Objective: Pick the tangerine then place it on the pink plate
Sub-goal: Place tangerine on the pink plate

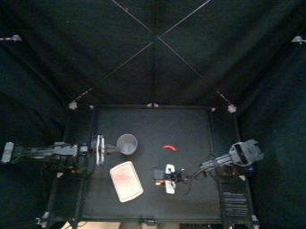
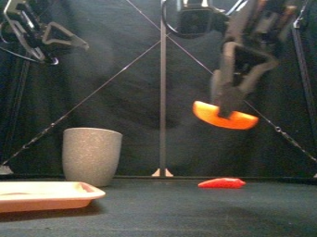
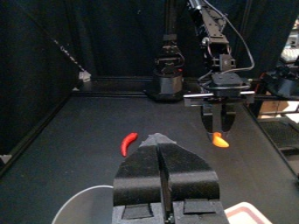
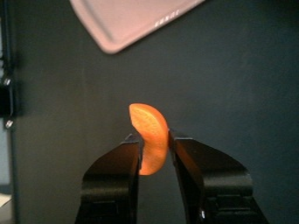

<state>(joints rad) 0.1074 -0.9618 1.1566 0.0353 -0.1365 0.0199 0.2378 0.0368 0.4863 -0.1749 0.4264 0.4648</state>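
Black matte counter [image 1: 191,125], black curtains [image 1: 153,54] on three sides.

Right gripper [image 2: 231,100] is clenched on the tangerine [image 2: 225,116] and holds it in the air, clear of the counter. It is a single orange segment, curved like a crescent. In the front view its long axis lies roughly level, with the rounded edge down. The jaws pinch it from above near its middle, and the ends stick out on either side. In the right wrist view it stands on edge between the two jaws. Its arched tip pokes out past the fingertips, so the long axis runs along the jaws.

Pink plate [image 1: 125,179] lies flat at the front left of the counter with nothing on it. In the top view the right gripper hangs just to its right. In the right wrist view one corner of the plate shows beyond the tangerine, and the two are apart.

A red chili [image 2: 221,182] lies on the counter, below the tangerine in the front view. It is behind the gripper in the top view, with its long axis roughly left to right.

A grey cup [image 2: 92,155] stands upright behind the plate, left of the chili.

Left gripper [image 3: 162,140] has its jaws pressed together and empty. Its arm rests at the left side, raised above the counter and near the grey cup.
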